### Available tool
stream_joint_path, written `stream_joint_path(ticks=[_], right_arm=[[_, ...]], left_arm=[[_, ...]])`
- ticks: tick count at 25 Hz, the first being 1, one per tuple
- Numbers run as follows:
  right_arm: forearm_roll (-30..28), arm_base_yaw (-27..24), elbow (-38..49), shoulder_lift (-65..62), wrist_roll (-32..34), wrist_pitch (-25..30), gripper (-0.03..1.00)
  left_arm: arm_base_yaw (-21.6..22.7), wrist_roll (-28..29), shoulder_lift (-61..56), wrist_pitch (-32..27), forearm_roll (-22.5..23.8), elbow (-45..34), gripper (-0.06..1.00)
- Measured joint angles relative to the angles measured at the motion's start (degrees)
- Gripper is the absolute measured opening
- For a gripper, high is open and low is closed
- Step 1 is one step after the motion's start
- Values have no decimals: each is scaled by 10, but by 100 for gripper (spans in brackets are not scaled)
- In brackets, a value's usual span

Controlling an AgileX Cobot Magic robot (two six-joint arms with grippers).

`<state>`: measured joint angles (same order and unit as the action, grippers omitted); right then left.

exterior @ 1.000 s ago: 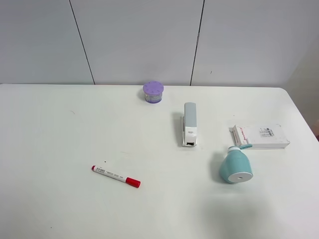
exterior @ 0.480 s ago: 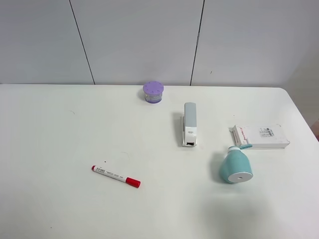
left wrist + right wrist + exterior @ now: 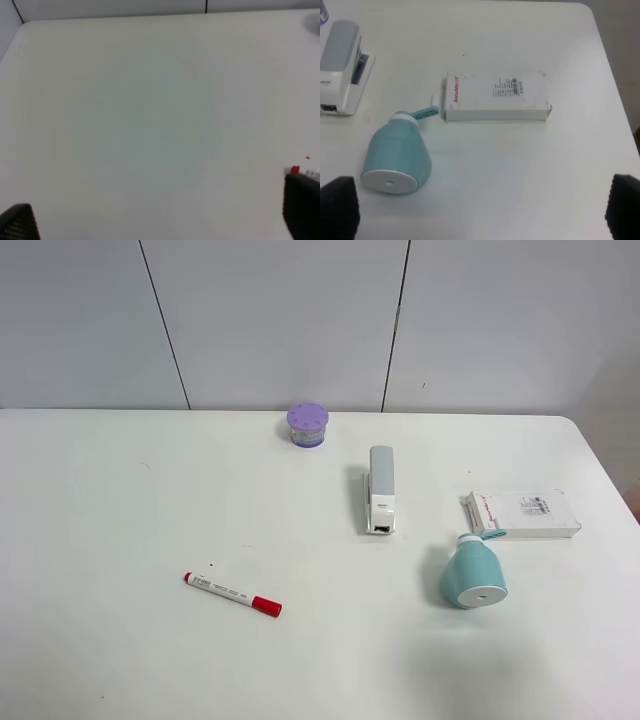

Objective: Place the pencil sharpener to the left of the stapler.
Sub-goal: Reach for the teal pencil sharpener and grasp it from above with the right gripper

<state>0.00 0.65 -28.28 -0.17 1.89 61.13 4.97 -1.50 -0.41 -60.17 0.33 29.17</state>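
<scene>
The teal pencil sharpener (image 3: 473,575) lies on its side on the white table (image 3: 120,500), right of and nearer than the stapler, flat white end toward the front. In the right wrist view the sharpener (image 3: 397,157) is a short way ahead of my open right gripper (image 3: 482,207), near one dark fingertip (image 3: 337,207). The white stapler (image 3: 381,490) with its grey top arm lies lengthwise near the table's middle; the stapler (image 3: 340,60) also shows at the right wrist view's edge. My left gripper (image 3: 160,217) is open over bare table. Neither gripper appears in the exterior view.
A white printed box (image 3: 522,513) lies just behind the sharpener's crank, and the box (image 3: 497,95) is also in the right wrist view. A purple round container (image 3: 307,425) stands at the back. A red-capped marker (image 3: 232,593) lies front left; the marker's end (image 3: 300,171) is beside a left finger.
</scene>
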Motion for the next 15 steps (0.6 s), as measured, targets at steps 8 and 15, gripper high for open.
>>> stream_joint_path(ticks=[8,15], right_arm=[[59,0,-37,163,56,32,99],[71,0,-161,429,74,48,99]], left_arm=[[0,0,0,0,0,0,99],[0,0,0,0,0,0,99]])
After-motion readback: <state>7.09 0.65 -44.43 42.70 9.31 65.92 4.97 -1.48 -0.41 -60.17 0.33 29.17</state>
